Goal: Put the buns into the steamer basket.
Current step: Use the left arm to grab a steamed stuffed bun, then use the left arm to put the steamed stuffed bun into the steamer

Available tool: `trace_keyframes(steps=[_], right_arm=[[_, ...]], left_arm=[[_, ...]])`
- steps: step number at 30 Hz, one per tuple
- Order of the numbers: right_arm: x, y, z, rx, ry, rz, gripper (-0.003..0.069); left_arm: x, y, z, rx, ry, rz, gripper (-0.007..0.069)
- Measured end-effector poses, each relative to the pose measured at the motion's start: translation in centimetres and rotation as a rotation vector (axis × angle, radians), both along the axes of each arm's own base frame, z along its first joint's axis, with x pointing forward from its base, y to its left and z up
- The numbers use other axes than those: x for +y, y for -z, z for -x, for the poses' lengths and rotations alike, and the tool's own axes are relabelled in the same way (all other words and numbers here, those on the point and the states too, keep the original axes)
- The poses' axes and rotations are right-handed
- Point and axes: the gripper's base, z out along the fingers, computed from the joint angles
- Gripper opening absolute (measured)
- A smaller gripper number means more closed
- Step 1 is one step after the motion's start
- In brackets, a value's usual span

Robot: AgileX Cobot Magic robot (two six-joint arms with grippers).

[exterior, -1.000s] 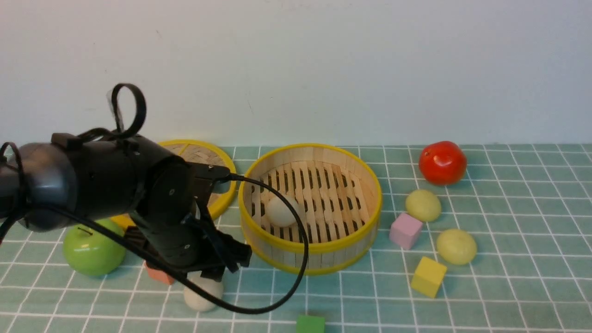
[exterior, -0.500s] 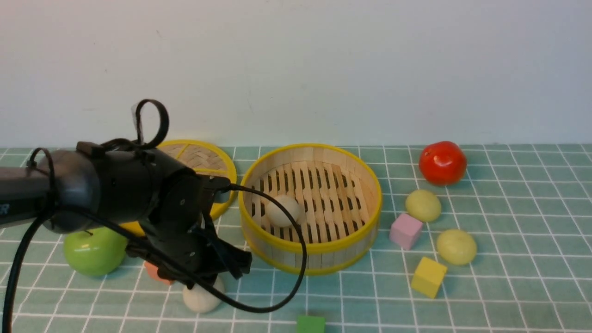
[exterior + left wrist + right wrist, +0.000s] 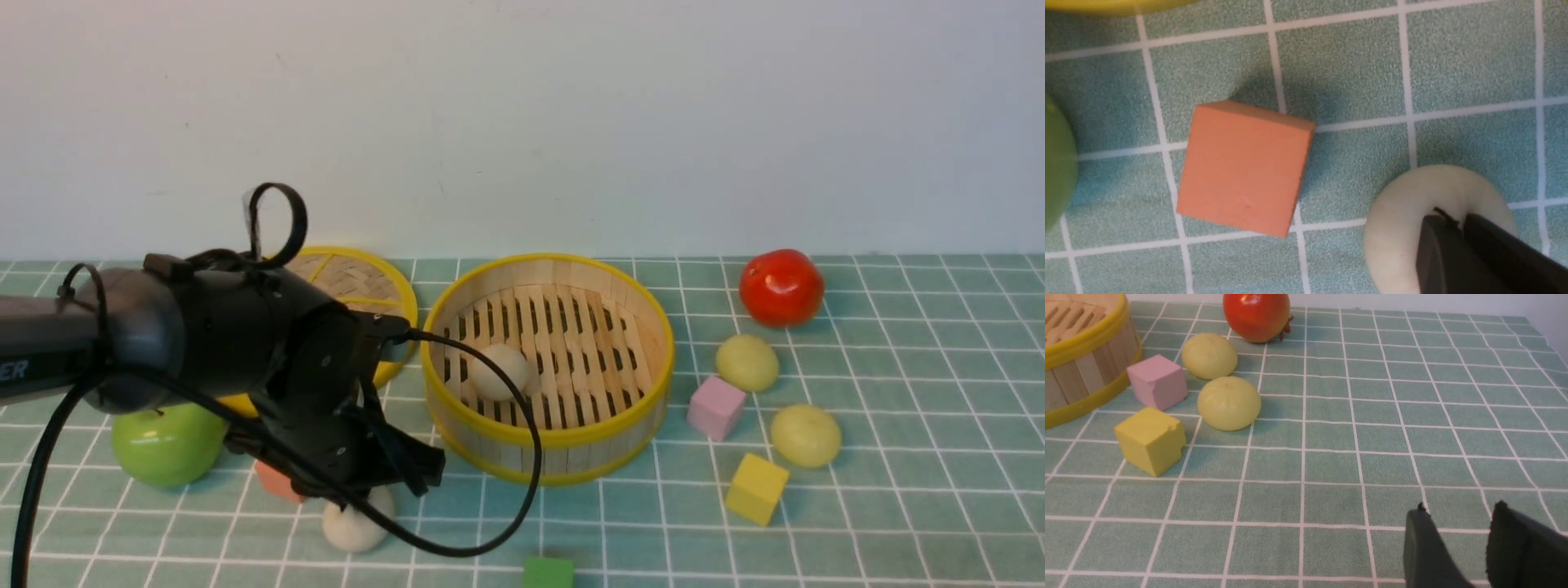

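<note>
The steamer basket stands mid-table with one off-white bun on its slatted floor. A second off-white bun lies on the cloth in front of the basket's left side. My left gripper is lowered onto this bun. In the left wrist view that gripper is shut, its two fingers pressed together on top of the bun with nothing seen between them. Two yellow-green buns lie right of the basket. My right gripper hangs open and empty over bare cloth, short of these buns.
An orange cube and a green apple sit close beside the left gripper. The woven lid lies behind them. A red pomegranate, a pink cube, a yellow cube and a green cube are scattered about.
The left gripper's jaws have gone from wide open to shut over the near off-white bun. The arm has shifted slightly right and settled lower. Nothing else has moved.
</note>
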Motion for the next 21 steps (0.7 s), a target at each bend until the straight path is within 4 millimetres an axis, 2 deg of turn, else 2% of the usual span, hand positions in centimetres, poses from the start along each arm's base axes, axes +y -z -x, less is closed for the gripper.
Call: trace_keyframes(steps=[5,9,10,15,17,19,21], right_arm=[[0.0,0.0,0.0,0.0,0.0,0.0,0.024],[0.0,0.0,0.0,0.0,0.0,0.0,0.024],[0.0,0.0,0.0,0.0,0.0,0.0,0.024],[0.0,0.0,0.0,0.0,0.0,0.0,0.024],[0.0,0.0,0.0,0.0,0.0,0.0,0.024],[0.0,0.0,0.0,0.0,0.0,0.0,0.024],[0.0,0.0,0.0,0.0,0.0,0.0,0.024]], left_arm=[[-0.3,-1.6,-0.6,0.002,-0.016,0.008,-0.0013],[-1.1,-6.2,-2.2,-0.081,-0.014,0.044,-0.0013],[-1.2,-6.7,-2.4,-0.091,-0.014,0.051,-0.0013],[-3.2,-13.2,-5.2,-0.29,0.008,0.208,-0.0013],[-3.7,-13.7,-5.9,-0.332,0.022,0.24,-0.0013],[-4.8,-14.3,-7.6,-0.412,0.049,0.295,-0.0013],[-5.8,-13.3,-9.5,-0.433,0.062,0.306,-0.0013]])
